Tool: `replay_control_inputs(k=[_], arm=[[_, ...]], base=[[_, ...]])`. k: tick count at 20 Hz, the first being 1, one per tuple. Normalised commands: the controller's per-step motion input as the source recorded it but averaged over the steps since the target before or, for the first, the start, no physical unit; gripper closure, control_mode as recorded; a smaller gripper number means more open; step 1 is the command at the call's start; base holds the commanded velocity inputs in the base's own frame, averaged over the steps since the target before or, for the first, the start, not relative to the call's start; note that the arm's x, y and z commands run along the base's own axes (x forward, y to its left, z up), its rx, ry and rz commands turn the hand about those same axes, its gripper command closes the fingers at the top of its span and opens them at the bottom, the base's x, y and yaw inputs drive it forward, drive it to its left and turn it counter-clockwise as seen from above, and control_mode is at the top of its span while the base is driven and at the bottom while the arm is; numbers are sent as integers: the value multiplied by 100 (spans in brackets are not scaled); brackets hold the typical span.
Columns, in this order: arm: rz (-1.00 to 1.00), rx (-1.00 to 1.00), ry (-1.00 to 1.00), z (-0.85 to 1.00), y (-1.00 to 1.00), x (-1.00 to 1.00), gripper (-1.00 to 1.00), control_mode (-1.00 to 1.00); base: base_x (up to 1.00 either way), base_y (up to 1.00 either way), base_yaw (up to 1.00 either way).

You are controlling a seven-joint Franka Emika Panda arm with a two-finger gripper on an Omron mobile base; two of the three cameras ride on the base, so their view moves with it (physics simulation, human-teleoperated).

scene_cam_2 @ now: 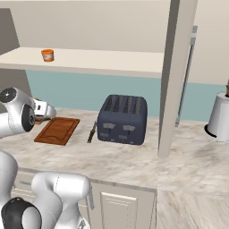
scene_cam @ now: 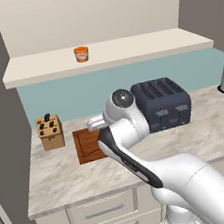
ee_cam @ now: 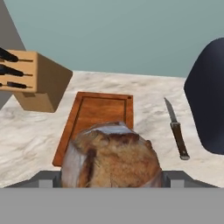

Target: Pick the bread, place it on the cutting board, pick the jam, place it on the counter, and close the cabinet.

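The end effector (ee_cam: 112, 177) holds the bread (ee_cam: 111, 155) between widely spread fingers, above the near end of the cutting board (ee_cam: 103, 113). The board's long axis runs straight ahead, so the loaf should likely go forward and down. The jam (scene_cam: 81, 53) sits on the cabinet (scene_cam: 106, 54) shelf above the counter (scene_cam: 67, 176).

The cutting board (ee_cam: 98, 120) lies bare on the counter (scene_cam: 198, 137), open from above. A knife block (ee_cam: 33, 81) stands close on one side; a knife (ee_cam: 176, 129) and dark toaster (scene_cam_2: 123, 118) flank the other.
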Motion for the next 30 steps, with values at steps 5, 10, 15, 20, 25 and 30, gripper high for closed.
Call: replay_control_inputs(k=[5, 10, 15, 20, 25, 30], arm=[[0, 0, 0, -18, 0, 20, 100, -100], [0, 0, 0, -20, 4, 22, 100, -100], [0, 0, 0, -26, 6, 16, 100, -100], [0, 0, 0, -27, 4, 14, 100, -100], [0, 0, 0, -23, 0, 14, 100, -100], [0, 0, 0, -21, 0, 14, 100, -100]], base=[[0, 0, 0], [0, 0, 0], [0, 0, 0], [0, 0, 0], [0, 0, 0], [0, 0, 0]])
